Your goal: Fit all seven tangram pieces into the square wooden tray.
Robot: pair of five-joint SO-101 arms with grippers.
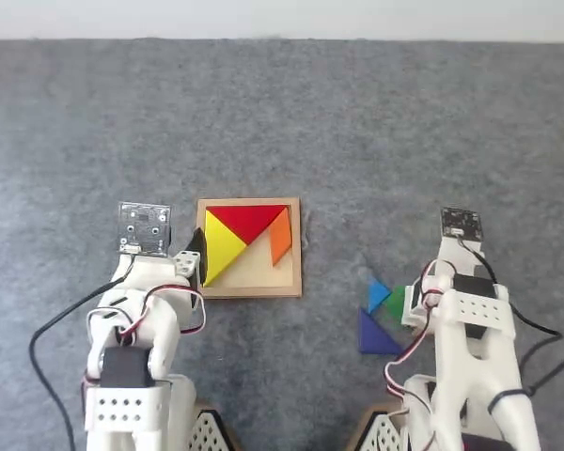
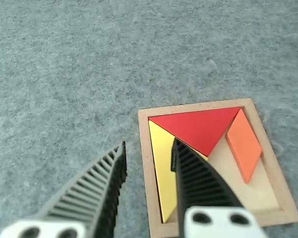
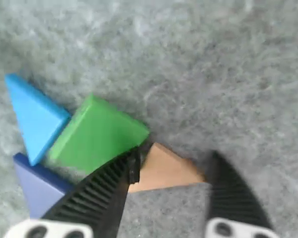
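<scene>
The square wooden tray (image 1: 249,287) lies mid-table and holds a red triangle (image 1: 247,221), a yellow triangle (image 1: 221,252) and an orange parallelogram (image 1: 280,235). My left gripper (image 2: 149,146) stands open astride the tray's (image 2: 216,221) left wall. One of its fingers (image 2: 193,183) is over the yellow triangle (image 2: 161,163); the other is outside on the carpet. My right gripper (image 3: 174,157) is open, low over a tan triangle (image 3: 164,171) that lies between its fingers. Beside the tan piece are a green piece (image 3: 97,134), a light blue triangle (image 3: 35,116) and a dark blue triangle (image 3: 37,183).
Grey carpet covers the table. The loose pieces cluster right of the tray: light blue triangle (image 1: 378,294), green piece (image 1: 395,301), dark blue triangle (image 1: 374,334). The tray's lower right part shows bare wood (image 1: 268,272). Cables trail from the cameras on both wrists.
</scene>
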